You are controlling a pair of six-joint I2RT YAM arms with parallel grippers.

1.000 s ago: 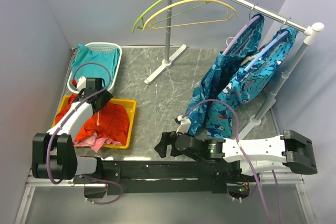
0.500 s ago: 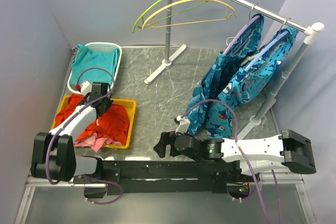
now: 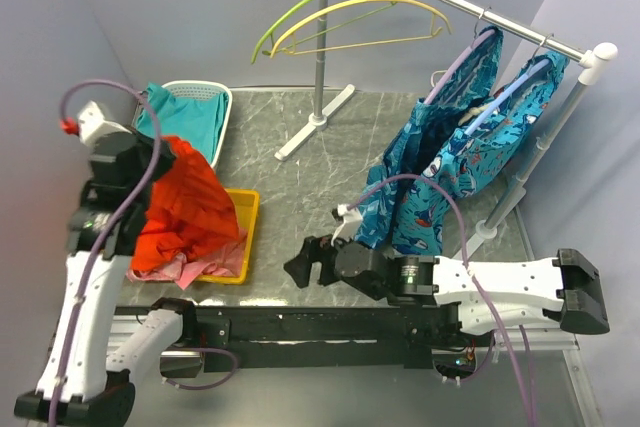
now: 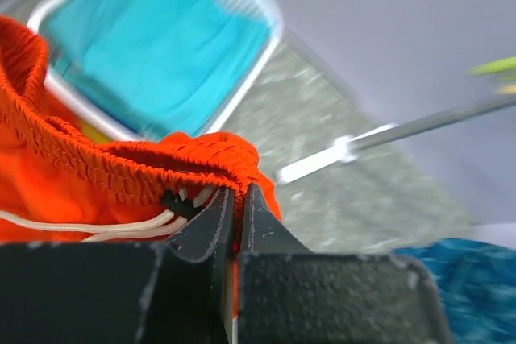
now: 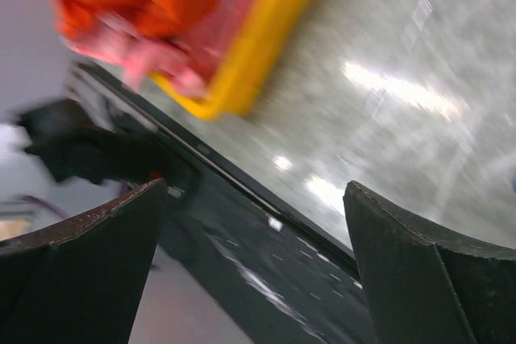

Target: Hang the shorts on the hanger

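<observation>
Left tool (image 4: 238,192) pinches the ribbed elastic waistband of the soft red-orange shorts (image 4: 97,168); right tool (image 5: 254,199) gapes wide.

Left gripper (image 4: 238,199), down in the yellow bin (image 3: 247,232) a second ago, has closed its fingers (image 4: 203,230) on the shorts (image 3: 185,209) waistband and risen, hoisting them. Right gripper (image 5: 256,189) edged left.

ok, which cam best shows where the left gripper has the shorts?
Left wrist: the left gripper is shut on the shorts at the gathered waistband, beside the drawstring. Top external shows the shorts hanging over the yellow bin, but the grip point is hidden. Right wrist catches only blurred orange fabric with the pink cloth.
</observation>
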